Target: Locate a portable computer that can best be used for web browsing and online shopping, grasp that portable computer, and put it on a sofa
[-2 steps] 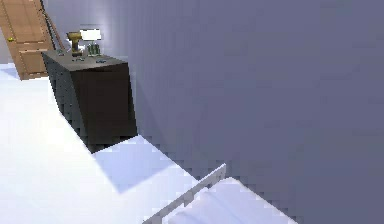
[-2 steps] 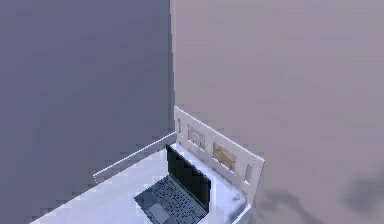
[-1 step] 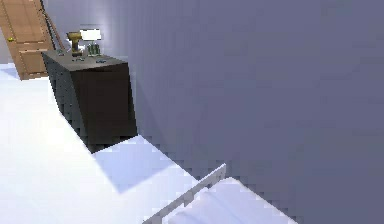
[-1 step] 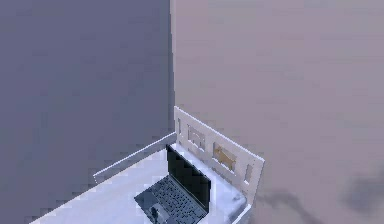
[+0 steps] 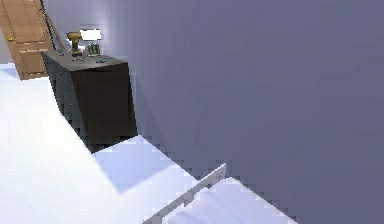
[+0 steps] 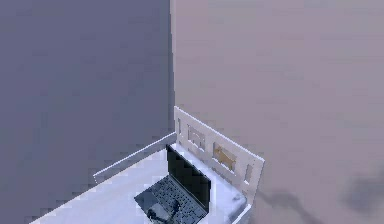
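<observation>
No readable text, label, brand, number or sign in either view. Laptop [image 6: 186, 183]: screen dark, marks on keys too small to read. Small items [image 5: 86, 42] on top of dresser [image 5: 97, 102]: any print too small to make out.

We cannot tell the colours or shapes of our own body from here. Its cables, screws and markings we cannot make out either.
</observation>
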You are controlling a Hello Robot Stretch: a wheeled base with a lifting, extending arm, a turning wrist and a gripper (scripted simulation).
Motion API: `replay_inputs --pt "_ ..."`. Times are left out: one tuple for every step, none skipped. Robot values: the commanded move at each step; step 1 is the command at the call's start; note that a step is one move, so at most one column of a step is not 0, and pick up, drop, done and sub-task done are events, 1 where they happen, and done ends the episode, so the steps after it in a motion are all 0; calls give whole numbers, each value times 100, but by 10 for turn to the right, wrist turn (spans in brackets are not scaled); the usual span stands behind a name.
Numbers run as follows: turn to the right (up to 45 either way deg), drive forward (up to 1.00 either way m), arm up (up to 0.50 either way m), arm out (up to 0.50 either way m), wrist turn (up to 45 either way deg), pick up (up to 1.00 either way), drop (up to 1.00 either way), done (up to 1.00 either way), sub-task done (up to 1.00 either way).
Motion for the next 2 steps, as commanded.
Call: replay_inputs --pt "0 0 -30 0 0 0 0 0 0" --pt "0 0 0 0 0 100 0 0 0"
